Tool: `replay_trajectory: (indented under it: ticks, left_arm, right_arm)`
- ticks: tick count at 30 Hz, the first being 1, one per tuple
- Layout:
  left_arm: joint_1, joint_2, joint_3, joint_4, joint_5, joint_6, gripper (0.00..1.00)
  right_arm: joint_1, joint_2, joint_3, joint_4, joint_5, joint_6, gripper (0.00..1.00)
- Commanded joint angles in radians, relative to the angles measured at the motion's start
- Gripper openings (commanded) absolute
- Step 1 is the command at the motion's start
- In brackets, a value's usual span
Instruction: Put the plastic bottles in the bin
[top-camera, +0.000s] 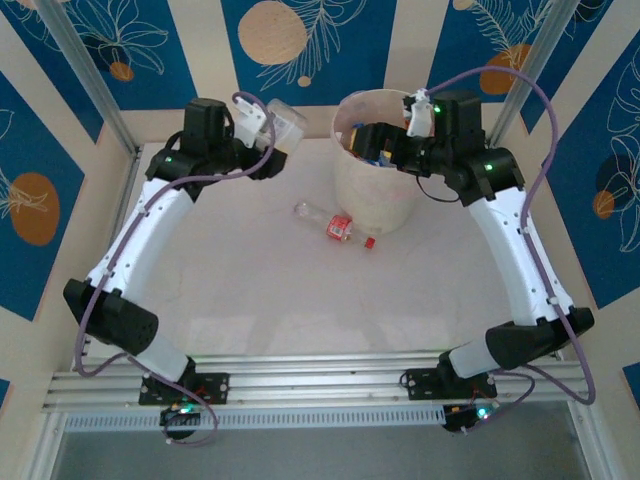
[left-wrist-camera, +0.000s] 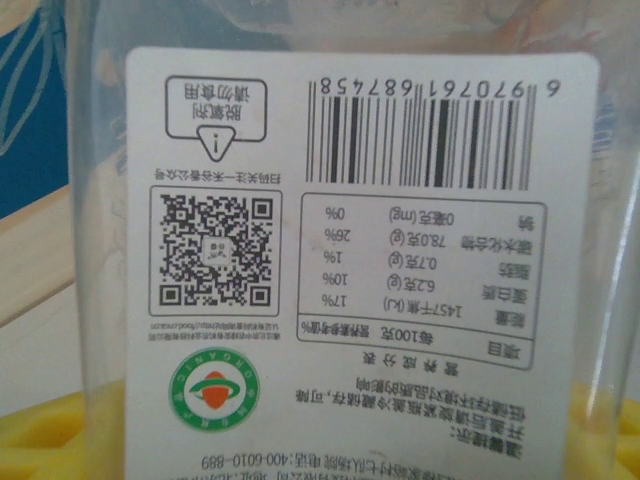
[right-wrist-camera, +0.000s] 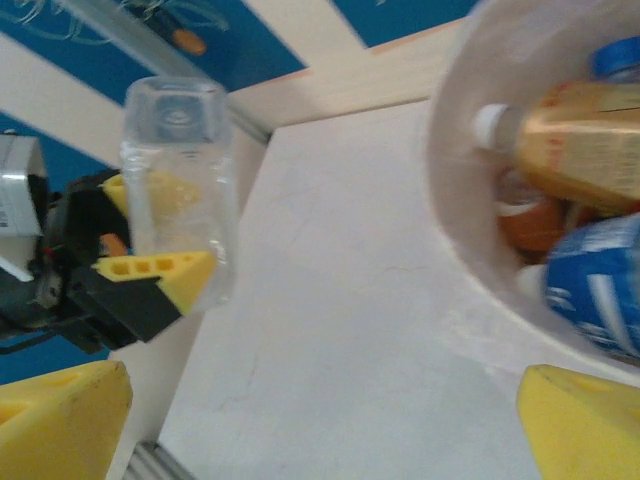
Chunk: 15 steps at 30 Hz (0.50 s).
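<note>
Clear bottle (top-camera: 285, 122) clamped aloft in left hand (top-camera: 262, 128), upper left, seemingly bound for bin (top-camera: 372, 205); right hand (top-camera: 405, 135) spread empty at its rim

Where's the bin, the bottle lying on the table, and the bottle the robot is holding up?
bin (top-camera: 372, 195): top view, its front outer wall.
lying bottle (top-camera: 338, 226): top view, its red label.
held bottle (right-wrist-camera: 180, 140): right wrist view, its clear side.
</note>
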Motion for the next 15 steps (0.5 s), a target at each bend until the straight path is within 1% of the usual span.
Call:
replay_trajectory:
  ticks: [1, 5, 10, 12, 15]
  left_arm:
    - [-0.045, -0.043, -0.023, 0.064, 0.06, -0.026, 0.64]
    - [-0.096, -0.074, -0.053, 0.102, 0.063, -0.036, 0.65]
    - [-0.141, -0.093, -0.074, 0.13, 0.068, -0.046, 0.65]
    - [-0.153, -0.101, -0.081, 0.142, 0.071, -0.045, 0.65]
    - [-0.167, -0.104, -0.082, 0.146, 0.073, -0.042, 0.65]
  right_arm:
    - [0.047, 0.021, 0.046, 0.055, -0.092, 0.003, 0.99]
    - [0.098, 0.065, 0.091, 0.056, -0.075, 0.006, 0.99]
    - [0.13, 0.111, 0.122, 0.065, -0.046, 0.026, 1.0]
    - [0.135, 0.124, 0.129, 0.06, -0.021, 0.038, 0.99]
    - [0.137, 0.137, 0.13, 0.073, -0.015, 0.057, 0.96]
